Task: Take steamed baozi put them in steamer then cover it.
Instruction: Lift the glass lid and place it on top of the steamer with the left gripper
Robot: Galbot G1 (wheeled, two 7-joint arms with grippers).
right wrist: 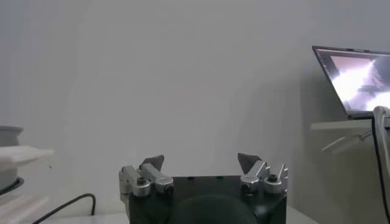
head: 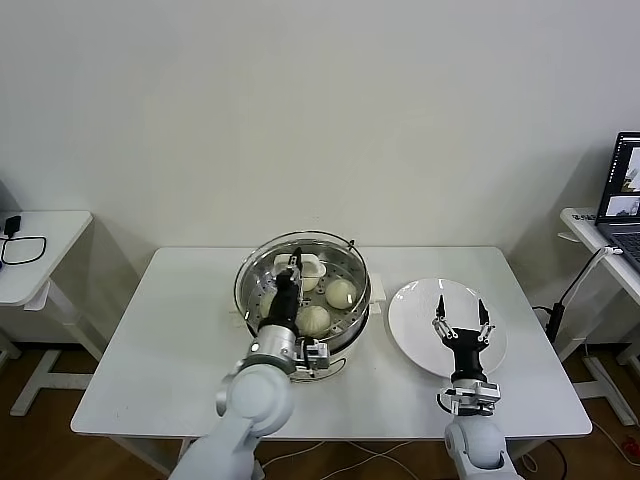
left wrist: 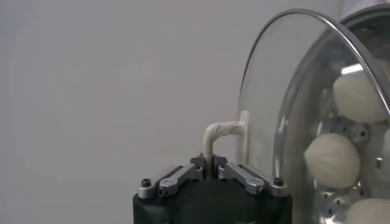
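Observation:
The steel steamer (head: 352, 312) stands mid-table on its white base, with baozi (head: 341, 293) on its tray. In the left wrist view the baozi (left wrist: 332, 159) show through the glass. The glass cover (head: 262, 265) is held over the steamer, tilted, its edge toward the pot. My left gripper (head: 292, 264) is shut on the cover's white handle (left wrist: 218, 136); in the left wrist view the left gripper (left wrist: 211, 163) pinches the handle's thin bar. My right gripper (head: 461, 321) is open and empty above the white plate (head: 415, 315); the right wrist view shows the right gripper (right wrist: 200, 163) with jaws wide apart.
A side table (head: 30, 260) with a black cable stands at the left. Another table with a laptop (head: 625, 190) is at the right; the laptop also shows in the right wrist view (right wrist: 356, 79). A black cable runs off the table's right end.

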